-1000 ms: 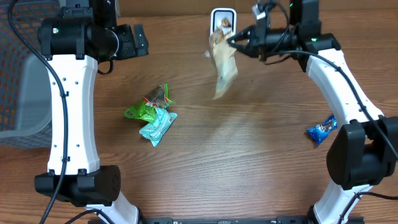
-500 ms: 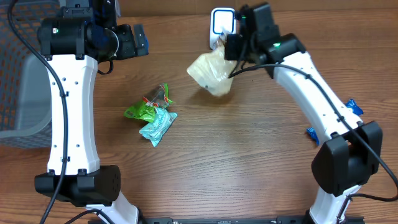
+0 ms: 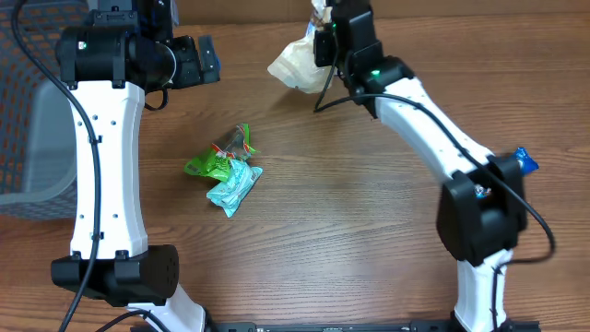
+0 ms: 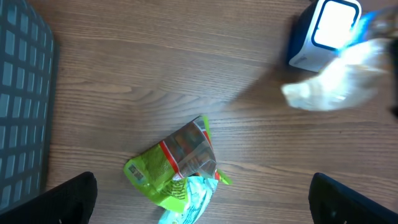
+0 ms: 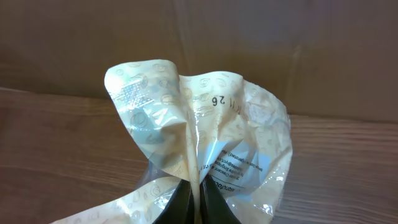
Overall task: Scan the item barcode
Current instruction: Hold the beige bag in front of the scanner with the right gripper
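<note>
Evidently light and limp: the cream packet [image 3: 293, 65] hangs as a crumpled bundle, so I judge it thin film with little in it.
- Handling, as a guess: soft, crinkly and likely slick. It will swing and twist when the arm turns. What is inside cannot be told, so a hard squeeze is a risk.
- Where to hold: a flat sealed edge would be best, leaving both printed faces free. The present pinch gathers the film into folds, and folds could hide or bend a code.
- Hold now: the right end effector [image 5: 199, 194] is clamped together on a bunched fold of the cream packet, which rises above the fingers in the right wrist view.
- Place: lifted off the table [image 3: 369, 231], just beside the scanner [image 4: 324, 34]. In the left wrist view it is blurred and partly overlaps the scanner's lower corner, near its lit window.
- Look: pale cream film with faint round motifs, a patch of crimped seal, stamped digits near the top, and a clear panel with small print. No barcode shows in any view.
- The left end effector [image 3: 205, 60] stands wide apart, holding nothing, well away from the scanner.
- A green packet [image 4: 177, 165] lies on the table, well apart from the scanner.
</note>
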Tool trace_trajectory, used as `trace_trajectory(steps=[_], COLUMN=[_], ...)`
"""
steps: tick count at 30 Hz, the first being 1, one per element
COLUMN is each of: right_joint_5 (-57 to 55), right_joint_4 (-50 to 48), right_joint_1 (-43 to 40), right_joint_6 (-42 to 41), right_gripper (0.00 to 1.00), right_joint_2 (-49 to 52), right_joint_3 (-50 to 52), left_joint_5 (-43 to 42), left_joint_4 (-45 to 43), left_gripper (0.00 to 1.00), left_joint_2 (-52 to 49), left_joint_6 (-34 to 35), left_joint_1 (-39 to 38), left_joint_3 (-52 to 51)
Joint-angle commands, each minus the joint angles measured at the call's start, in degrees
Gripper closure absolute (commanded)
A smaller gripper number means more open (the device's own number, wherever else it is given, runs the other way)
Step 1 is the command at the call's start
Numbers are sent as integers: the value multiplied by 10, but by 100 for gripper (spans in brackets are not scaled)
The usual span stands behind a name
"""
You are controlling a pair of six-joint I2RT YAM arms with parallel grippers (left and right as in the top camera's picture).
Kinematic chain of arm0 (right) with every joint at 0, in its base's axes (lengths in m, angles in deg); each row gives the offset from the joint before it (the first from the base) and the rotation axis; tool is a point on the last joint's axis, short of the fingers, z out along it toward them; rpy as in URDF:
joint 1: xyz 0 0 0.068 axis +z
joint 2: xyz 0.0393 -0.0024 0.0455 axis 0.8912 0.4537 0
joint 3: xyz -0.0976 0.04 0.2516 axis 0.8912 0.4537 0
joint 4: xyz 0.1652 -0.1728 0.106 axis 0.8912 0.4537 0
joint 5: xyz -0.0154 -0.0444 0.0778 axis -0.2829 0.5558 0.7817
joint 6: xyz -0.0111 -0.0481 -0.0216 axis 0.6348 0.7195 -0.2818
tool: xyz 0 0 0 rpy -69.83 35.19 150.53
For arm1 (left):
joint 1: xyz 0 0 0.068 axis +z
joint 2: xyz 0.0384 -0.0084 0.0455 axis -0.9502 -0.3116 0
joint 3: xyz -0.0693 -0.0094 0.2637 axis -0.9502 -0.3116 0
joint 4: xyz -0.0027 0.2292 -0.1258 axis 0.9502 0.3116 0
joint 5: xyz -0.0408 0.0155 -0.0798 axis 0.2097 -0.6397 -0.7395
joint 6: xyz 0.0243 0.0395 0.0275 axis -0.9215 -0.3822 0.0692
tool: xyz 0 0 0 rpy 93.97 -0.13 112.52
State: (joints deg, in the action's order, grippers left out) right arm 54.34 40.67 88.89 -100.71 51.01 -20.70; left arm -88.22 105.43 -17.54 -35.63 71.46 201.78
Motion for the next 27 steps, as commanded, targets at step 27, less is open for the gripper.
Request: trace_trajectory(steps=[27], right_joint_5=[-20], right_joint_4=[-88], right_joint_1=[-38], right_joint_6=[-89], right_gripper=[96], right_joint_2=[56], right_joint_3=[-12], left_joint_5=[-4], left_joint_4=[-2], left_gripper=[0], left_joint_2=[10], left_joint_6=[8], left_joint_1=[0], left_joint_3=[2])
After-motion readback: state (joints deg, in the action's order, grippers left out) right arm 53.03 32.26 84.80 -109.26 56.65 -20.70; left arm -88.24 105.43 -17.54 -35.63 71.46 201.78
